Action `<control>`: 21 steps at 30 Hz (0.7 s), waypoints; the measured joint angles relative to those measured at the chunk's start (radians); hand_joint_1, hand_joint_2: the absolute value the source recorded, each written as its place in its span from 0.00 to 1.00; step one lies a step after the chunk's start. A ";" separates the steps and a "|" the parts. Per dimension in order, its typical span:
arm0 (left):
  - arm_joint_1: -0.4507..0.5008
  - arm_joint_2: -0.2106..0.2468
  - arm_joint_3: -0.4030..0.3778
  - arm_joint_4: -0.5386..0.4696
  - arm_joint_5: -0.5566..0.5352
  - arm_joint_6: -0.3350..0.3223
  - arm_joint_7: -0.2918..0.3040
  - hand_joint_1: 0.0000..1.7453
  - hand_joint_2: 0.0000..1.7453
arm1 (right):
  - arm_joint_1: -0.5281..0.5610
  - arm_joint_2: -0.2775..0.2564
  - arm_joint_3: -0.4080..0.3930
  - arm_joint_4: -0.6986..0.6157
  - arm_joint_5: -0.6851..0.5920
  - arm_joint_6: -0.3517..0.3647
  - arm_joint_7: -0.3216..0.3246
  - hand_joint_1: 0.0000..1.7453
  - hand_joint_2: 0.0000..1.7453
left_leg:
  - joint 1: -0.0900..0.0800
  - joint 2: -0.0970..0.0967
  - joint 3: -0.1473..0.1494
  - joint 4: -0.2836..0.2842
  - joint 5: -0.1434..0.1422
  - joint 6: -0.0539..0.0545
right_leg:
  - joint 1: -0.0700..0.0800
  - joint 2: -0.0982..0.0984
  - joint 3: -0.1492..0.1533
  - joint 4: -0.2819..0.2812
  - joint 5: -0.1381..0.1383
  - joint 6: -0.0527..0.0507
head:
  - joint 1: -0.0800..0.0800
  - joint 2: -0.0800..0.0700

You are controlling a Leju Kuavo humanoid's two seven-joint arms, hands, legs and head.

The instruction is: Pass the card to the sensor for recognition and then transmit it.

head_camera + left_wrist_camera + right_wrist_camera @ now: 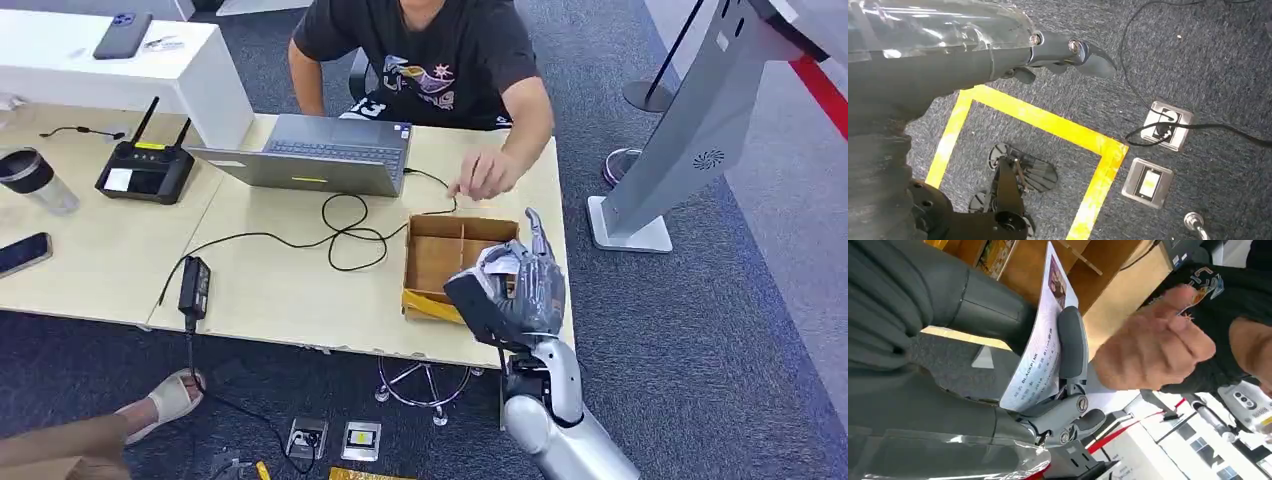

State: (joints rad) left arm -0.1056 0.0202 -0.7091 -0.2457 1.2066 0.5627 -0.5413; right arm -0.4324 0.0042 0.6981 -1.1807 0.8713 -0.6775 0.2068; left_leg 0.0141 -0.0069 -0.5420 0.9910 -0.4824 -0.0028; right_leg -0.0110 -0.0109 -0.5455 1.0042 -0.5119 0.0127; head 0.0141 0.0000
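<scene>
My right hand (515,290) is raised over the near right corner of the table and pinches a white printed card (1040,350) between thumb and fingers (1071,342). The card (500,262) stands just above an open cardboard box (440,255). A seated person's hand (485,175) hovers behind the box; in the right wrist view that hand (1153,345) is close to the card, apart from it. A grey slanted sensor kiosk (700,130) stands on the floor to the right. My left hand (1068,52) hangs over the carpet, fingers stretched, holding nothing.
A laptop (320,155), looping black cables (345,235) and a power adapter (193,283) lie on the table (270,300). Farther left are a black controller (145,170), a cup (35,180) and a phone (22,252). Floor sockets (360,438) and a person's foot (165,400) are below.
</scene>
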 joint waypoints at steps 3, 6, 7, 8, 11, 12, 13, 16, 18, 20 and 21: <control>0.000 0.000 -0.005 0.000 -0.002 0.000 0.000 0.00 1.00 | 0.002 0.000 -0.001 0.000 0.008 -0.002 0.000 1.00 1.00 | 0.000 0.000 0.000 0.000 0.000 0.000 | 0.000 0.000 0.000 0.000 0.000 0.000 | 0.000 0.000; 0.000 0.000 -0.008 0.000 -0.005 0.001 0.000 0.00 1.00 | 0.004 0.000 -0.003 0.000 0.019 -0.002 0.004 1.00 1.00 | 0.000 0.000 0.000 0.000 0.000 0.000 | 0.000 0.000 0.000 0.000 0.000 0.000 | 0.000 0.000; 0.000 0.000 -0.008 0.000 -0.005 0.000 0.000 0.00 1.00 | 0.006 0.000 -0.006 0.000 0.028 -0.002 0.008 1.00 1.00 | 0.000 0.000 0.000 0.000 0.000 0.000 | 0.000 0.000 0.000 0.000 0.000 0.000 | 0.000 0.000; 0.000 0.000 -0.008 0.000 -0.006 0.000 0.000 0.00 1.00 | 0.007 0.000 -0.009 0.000 0.038 -0.002 0.014 1.00 1.00 | 0.000 0.000 0.000 0.000 0.000 0.000 | 0.000 0.000 0.000 0.000 0.000 0.000 | 0.000 0.000; 0.000 0.000 -0.008 0.000 -0.010 -0.001 0.000 0.00 1.00 | 0.012 -0.003 -0.016 0.000 0.076 -0.002 0.037 1.00 1.00 | 0.000 0.000 0.000 0.000 0.000 0.000 | 0.000 0.000 0.000 0.000 0.000 0.000 | 0.000 0.000; 0.000 0.000 -0.008 0.000 -0.010 -0.002 0.000 0.00 1.00 | 0.014 -0.004 -0.019 0.000 0.092 -0.002 0.049 1.00 1.00 | 0.000 0.000 0.000 0.000 0.000 0.000 | 0.000 0.000 0.000 0.000 0.000 0.000 | 0.000 0.000; 0.000 0.000 -0.009 0.000 -0.011 -0.002 0.000 0.00 1.00 | 0.015 -0.006 -0.024 0.002 0.113 -0.003 0.062 1.00 1.00 | 0.000 0.000 0.000 0.000 0.000 0.000 | 0.000 0.000 0.000 0.000 0.000 0.000 | 0.000 0.000; 0.000 0.000 -0.009 0.000 -0.011 -0.002 0.000 0.00 1.00 | 0.016 -0.006 -0.025 0.002 0.118 -0.003 0.065 1.00 1.00 | 0.000 0.000 0.000 0.000 0.000 0.000 | 0.000 0.000 0.000 0.000 0.000 0.000 | 0.000 0.000; 0.000 0.000 -0.009 0.000 -0.011 -0.002 0.000 0.00 1.00 | 0.016 -0.006 -0.025 0.002 0.118 -0.003 0.065 1.00 1.00 | 0.000 0.000 0.000 0.000 0.000 0.000 | 0.000 0.000 0.000 0.000 0.000 0.000 | 0.000 0.000; 0.000 0.000 -0.009 0.000 -0.012 -0.002 0.000 0.00 1.00 | 0.016 -0.006 -0.026 0.002 0.119 -0.003 0.066 1.00 1.00 | 0.000 0.000 0.000 0.000 0.000 0.000 | 0.000 0.000 0.000 0.000 0.000 0.000 | 0.000 0.000; 0.000 0.000 -0.010 0.000 -0.013 -0.002 0.000 0.00 1.00 | 0.017 -0.008 -0.032 0.005 0.133 -0.005 0.078 1.00 1.00 | 0.000 0.000 0.000 0.000 0.000 0.000 | 0.000 0.000 0.000 0.000 0.000 0.000 | 0.000 0.000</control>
State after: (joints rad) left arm -0.1056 0.0206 -0.7191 -0.2453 1.1940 0.5612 -0.5413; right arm -0.4153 -0.0034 0.6657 -1.1757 1.0040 -0.6825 0.2845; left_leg 0.0141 -0.0066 -0.5417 0.9910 -0.4824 -0.0028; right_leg -0.0110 -0.0107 -0.5456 1.0040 -0.5119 0.0127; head 0.0141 0.0000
